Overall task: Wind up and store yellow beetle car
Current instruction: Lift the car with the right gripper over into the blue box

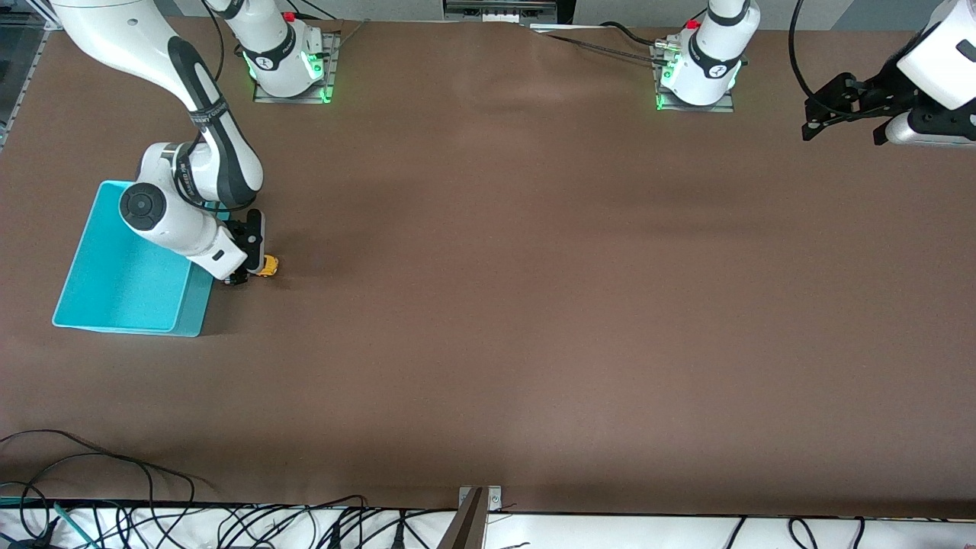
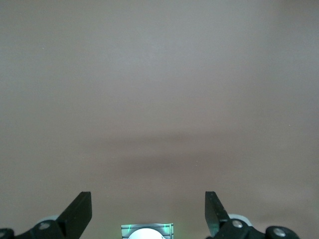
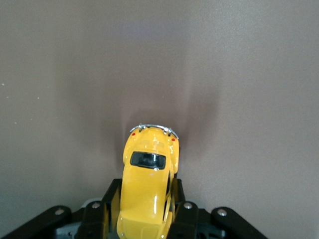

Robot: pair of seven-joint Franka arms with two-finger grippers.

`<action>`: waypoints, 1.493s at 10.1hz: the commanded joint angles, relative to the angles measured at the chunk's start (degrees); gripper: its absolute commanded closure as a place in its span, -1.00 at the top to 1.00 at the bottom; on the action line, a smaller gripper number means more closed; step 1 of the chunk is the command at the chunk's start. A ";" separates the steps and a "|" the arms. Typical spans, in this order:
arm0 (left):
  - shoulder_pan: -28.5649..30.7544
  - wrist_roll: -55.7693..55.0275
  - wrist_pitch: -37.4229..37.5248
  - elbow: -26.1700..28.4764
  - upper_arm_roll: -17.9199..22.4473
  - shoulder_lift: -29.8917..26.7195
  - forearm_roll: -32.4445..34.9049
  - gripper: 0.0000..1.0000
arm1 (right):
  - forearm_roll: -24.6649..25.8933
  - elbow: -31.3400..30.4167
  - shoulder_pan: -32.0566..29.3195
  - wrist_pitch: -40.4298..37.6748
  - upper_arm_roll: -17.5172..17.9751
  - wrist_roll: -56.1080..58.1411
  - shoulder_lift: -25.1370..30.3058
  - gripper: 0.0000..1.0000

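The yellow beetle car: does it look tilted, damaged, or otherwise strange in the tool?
Nothing stands out. The yellow beetle car sits straight between the right tool's fingers, beside the teal bin, with no visible damage. The left tool waits open.

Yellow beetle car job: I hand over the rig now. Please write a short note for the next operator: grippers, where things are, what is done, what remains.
Right gripper: shut on the yellow beetle car, low at the table, beside the teal bin.
Left gripper: open, empty, waiting above the left arm's end of the table.
Done: the car is grasped. Whether it is wound up cannot be seen.
Left: the car is not yet in the bin; lift it over the rim, release it there.
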State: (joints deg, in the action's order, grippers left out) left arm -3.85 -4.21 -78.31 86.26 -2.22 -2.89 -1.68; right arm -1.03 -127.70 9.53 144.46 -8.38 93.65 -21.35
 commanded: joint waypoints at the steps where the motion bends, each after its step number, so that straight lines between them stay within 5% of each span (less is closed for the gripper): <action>1: -0.37 -0.63 1.66 -2.68 0.02 1.22 1.07 1.00 | 0.51 -0.19 -0.30 -2.49 0.11 -0.13 3.40 -1.00; 4: -0.37 -0.71 1.66 -2.68 0.02 1.22 1.07 1.00 | 0.51 2.79 -0.12 -7.07 0.55 -2.94 8.15 -1.00; 7: -0.37 -0.63 1.66 -2.68 0.02 1.22 1.07 1.00 | 0.68 10.70 -0.21 -20.51 -0.41 -4.97 9.48 -1.00; 10: -0.37 -0.63 1.66 -2.68 0.11 1.22 1.07 1.00 | 1.03 12.48 -0.21 -24.49 -9.26 -3.23 10.44 -1.00; 13: -0.37 -0.63 1.66 -2.68 0.11 1.22 1.07 1.00 | 2.80 11.69 -0.56 -18.71 -17.96 -0.75 6.61 -1.00; 15: -0.37 -0.63 1.66 -2.68 0.11 1.22 1.07 1.00 | 1.83 10.99 -4.32 -13.09 -19.05 -1.19 0.89 -1.00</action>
State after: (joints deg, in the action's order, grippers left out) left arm -3.85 -4.21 -78.08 85.92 -2.18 -2.73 -1.68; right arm 1.14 -116.64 7.17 127.44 -27.07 92.56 -15.75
